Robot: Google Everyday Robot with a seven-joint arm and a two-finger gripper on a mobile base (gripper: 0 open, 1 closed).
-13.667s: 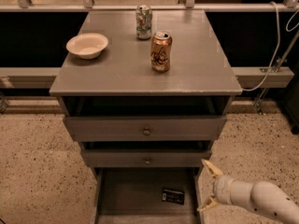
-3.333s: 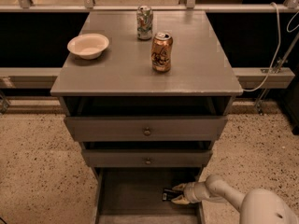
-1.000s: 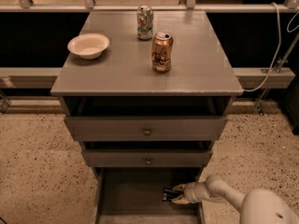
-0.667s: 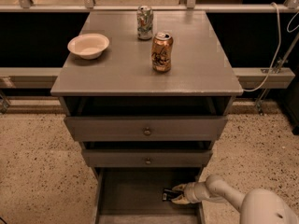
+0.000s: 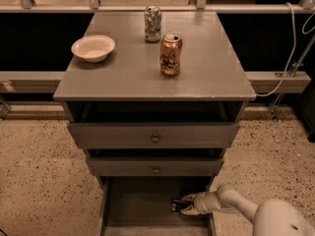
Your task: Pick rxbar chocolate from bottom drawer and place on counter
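Observation:
The rxbar chocolate (image 5: 177, 205), a small flat black wrapper, lies on the floor of the open bottom drawer (image 5: 142, 200), toward its right side. My gripper (image 5: 189, 204) reaches into the drawer from the right, low over the floor. Its two pale fingers (image 5: 188, 197) sit on either side of the bar's right end and are closed on it. The bar still rests on the drawer floor. The counter (image 5: 128, 73) is the grey top of the cabinet, above the drawers.
On the counter stand a white bowl (image 5: 93, 47) at the left, a copper-coloured can (image 5: 171, 54) in the middle and a silver can (image 5: 153, 23) behind it. Two shallower drawers with knobs (image 5: 155, 138) stick out slightly above the bottom one. Speckled floor lies around the cabinet.
Long ago the gripper was outside the drawer's right wall; it has since reached in to the bar. Over the last second nothing has visibly moved.

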